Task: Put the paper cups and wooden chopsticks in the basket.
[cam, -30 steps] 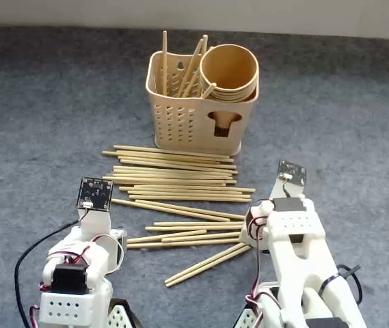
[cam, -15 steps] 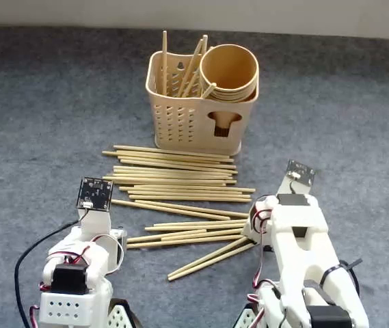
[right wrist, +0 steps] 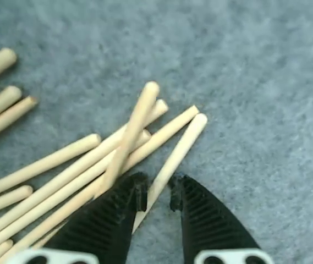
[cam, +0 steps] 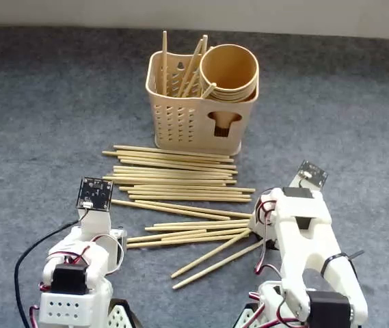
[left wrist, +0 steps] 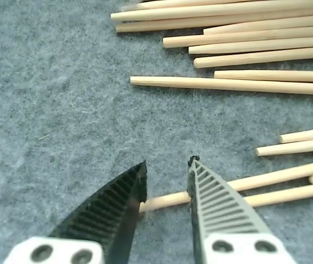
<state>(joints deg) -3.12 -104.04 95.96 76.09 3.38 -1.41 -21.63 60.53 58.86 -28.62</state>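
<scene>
- Toward the far edge of the grey carpeted tabletop [cam: 50, 102], about the middle, sits the beige plastic basket [cam: 191, 119].
- Paper cups [cam: 228, 68] are stacked together in the right-hand side of the basket, open end up.
- A few chopsticks [cam: 165, 61] stand in the other side of the basket, leaning every which way and poking out past the rim.
- Just in front of the basket, in the middle of the tabletop, is the main pile of loose chopsticks [cam: 173, 179], lying flat and mostly parallel to the basket's front wall.
- Nearer the arms there's a smaller bunch, plus two slanted chopsticks [cam: 211, 255] angled toward the near edge, with their upper ends right by the right arm [cam: 303, 232].
- Left gripper [left wrist: 167, 176] is down low over the carpet near the left end of the pile. Its claw is open a moderate amount and not holding anything, and the tip of one chopstick [left wrist: 255, 180] runs across the gap underneath it.
- Right gripper [right wrist: 156, 190] is at the ends of the slanted bunch with the claw nearly closed. It's a narrow gap, and a single chopstick [right wrist: 181, 148] runs straight through between the two tips. That stick looks like it's lying on the carpet with its neighbours.
</scene>
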